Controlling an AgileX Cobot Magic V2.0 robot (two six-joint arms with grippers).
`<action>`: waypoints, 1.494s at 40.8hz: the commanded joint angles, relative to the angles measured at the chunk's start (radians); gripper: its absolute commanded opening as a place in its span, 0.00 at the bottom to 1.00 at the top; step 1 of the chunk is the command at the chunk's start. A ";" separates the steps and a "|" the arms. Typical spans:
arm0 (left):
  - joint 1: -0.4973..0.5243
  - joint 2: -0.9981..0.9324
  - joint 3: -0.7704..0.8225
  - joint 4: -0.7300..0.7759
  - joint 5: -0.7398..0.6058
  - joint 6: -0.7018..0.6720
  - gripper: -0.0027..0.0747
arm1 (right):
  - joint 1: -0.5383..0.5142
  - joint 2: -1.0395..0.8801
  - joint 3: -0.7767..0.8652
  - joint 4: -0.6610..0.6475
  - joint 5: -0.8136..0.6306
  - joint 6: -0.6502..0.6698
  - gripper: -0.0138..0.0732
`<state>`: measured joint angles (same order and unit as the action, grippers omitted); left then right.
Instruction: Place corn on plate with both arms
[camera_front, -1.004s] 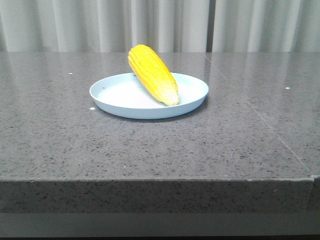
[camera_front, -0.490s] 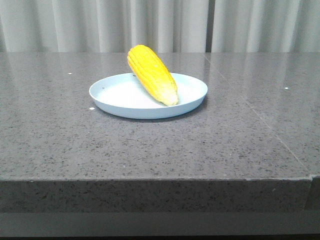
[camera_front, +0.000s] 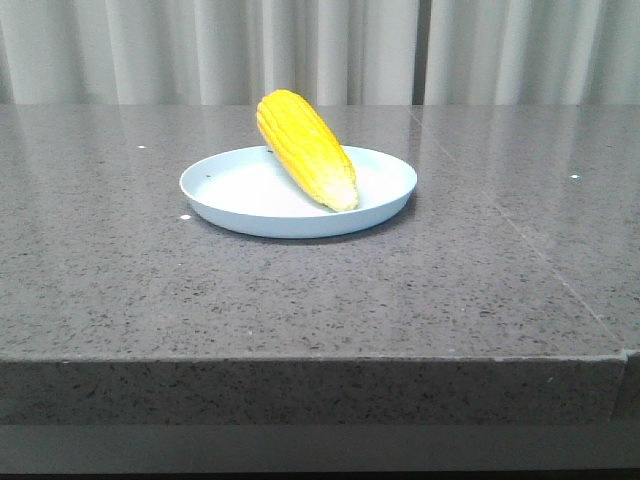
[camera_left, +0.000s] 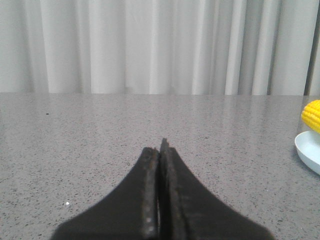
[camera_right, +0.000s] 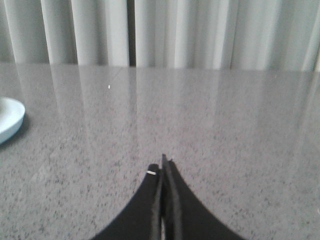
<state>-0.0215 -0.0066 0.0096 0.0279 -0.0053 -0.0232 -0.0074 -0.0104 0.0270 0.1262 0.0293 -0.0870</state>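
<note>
The yellow corn lies on the pale blue plate in the middle of the grey stone table, its paler tip toward the front right and its thick end over the back rim. No gripper shows in the front view. In the left wrist view my left gripper is shut and empty, high over the table, with the corn and the plate's rim at the frame edge. In the right wrist view my right gripper is shut and empty, with the plate's edge far off to one side.
The grey stone table ends in a front edge close to the camera. Pale curtains hang behind it. A seam in the slab runs diagonally on the right.
</note>
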 joint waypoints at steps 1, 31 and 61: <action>-0.009 -0.015 0.021 -0.010 -0.082 -0.010 0.01 | -0.003 -0.017 -0.023 0.001 -0.113 -0.008 0.08; -0.009 -0.015 0.021 -0.010 -0.082 -0.010 0.01 | -0.003 -0.018 -0.023 -0.099 -0.114 0.154 0.08; -0.009 -0.015 0.021 -0.010 -0.082 -0.010 0.01 | -0.003 -0.017 -0.023 -0.082 -0.129 0.105 0.08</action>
<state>-0.0215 -0.0066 0.0096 0.0279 -0.0053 -0.0232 -0.0074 -0.0104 0.0270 0.0438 -0.0114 0.0241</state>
